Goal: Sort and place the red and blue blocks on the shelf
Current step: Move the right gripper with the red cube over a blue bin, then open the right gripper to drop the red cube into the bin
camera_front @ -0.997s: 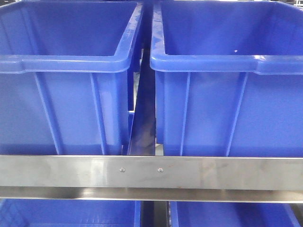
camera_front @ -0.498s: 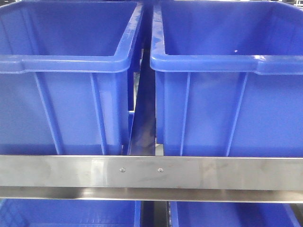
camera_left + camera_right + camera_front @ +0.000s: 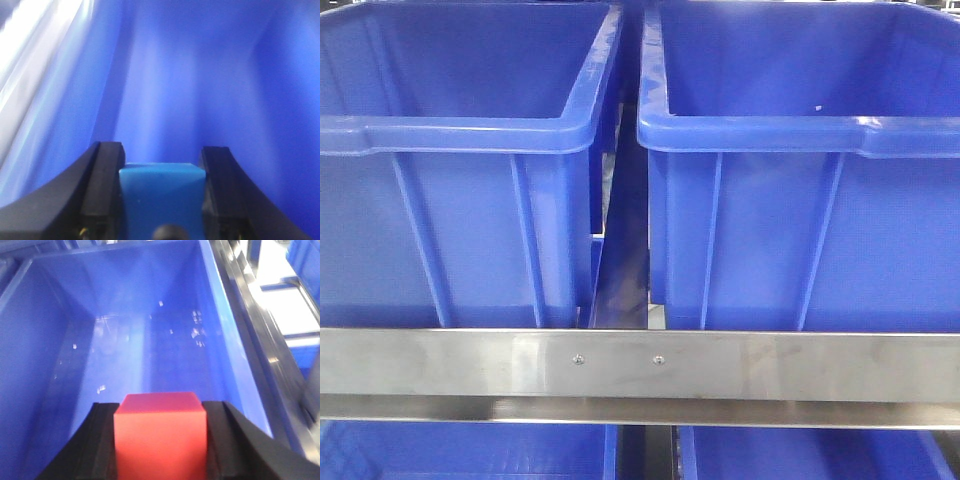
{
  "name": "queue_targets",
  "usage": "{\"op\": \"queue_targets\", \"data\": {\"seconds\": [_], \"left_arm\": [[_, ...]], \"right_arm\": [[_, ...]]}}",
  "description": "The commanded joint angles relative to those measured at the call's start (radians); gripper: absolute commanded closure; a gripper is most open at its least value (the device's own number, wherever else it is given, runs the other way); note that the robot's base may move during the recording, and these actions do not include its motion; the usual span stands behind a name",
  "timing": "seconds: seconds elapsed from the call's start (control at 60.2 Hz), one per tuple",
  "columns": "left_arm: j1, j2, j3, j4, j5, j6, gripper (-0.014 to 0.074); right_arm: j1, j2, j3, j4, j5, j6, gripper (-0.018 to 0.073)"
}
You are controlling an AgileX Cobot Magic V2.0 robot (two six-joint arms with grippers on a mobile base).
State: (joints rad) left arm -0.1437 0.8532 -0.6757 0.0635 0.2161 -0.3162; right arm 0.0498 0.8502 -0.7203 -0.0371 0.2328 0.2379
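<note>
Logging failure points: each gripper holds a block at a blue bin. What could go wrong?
The right gripper holds the red block high above a bin; released, it may bounce. The blue block in the left gripper matches the bin wall behind it, so checking placement could prove hard.

No readable text, label, brand, number or sign in any view. Blue bins (image 3: 470,200), shelf front rail (image 3: 770,365), red block (image 3: 160,435), blue block (image 3: 162,195): all unmarked.

Bins (image 3: 470,220) are glossy smooth plastic, the shelf rail (image 3: 770,365) brushed shiny steel, red block (image 3: 160,435) and blue block (image 3: 162,195) matte.
</note>
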Motion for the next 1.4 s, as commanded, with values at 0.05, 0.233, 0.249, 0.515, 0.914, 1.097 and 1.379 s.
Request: {"op": "queue_targets", "data": {"seconds": [0.05,0.233,0.249,0.515,0.914,1.097,1.379], "left_arm": [[-0.001,0.101,-0.146,0.006,-0.131,-0.009,0.0470],[-0.001,0.293,-0.287,0.006,-0.179,-0.009,0.0470],[-0.001,0.309,-0.303,0.006,-0.179,-0.009,0.0470],[-0.024,0.522,-0.408,0.029,-0.170,-0.007,0.0440],[-0.071,0.538,-0.408,0.052,-0.216,-0.008,0.0113],[-0.071,0.538,-0.408,0.052,-0.183,-0.008,0.0139],[-0.071,0.447,-0.408,0.047,-0.074,-0.010,0.0461]], "right_arm": [[0.000,0.111,-0.102,-0.012,-0.124,-0.012,0.0497],[0.000,0.276,-0.225,-0.012,-0.145,-0.012,0.0499],[0.000,0.288,-0.234,-0.012,-0.147,-0.012,0.0499],[0.059,0.460,-0.345,-0.053,-0.116,-0.037,0.0482],[0.125,0.521,-0.358,-0.103,-0.118,-0.049,0.0050],[0.125,0.521,-0.358,-0.103,-0.119,-0.049,0.0100],[0.125,0.454,-0.357,-0.093,-0.058,-0.047,0.0491]]}}
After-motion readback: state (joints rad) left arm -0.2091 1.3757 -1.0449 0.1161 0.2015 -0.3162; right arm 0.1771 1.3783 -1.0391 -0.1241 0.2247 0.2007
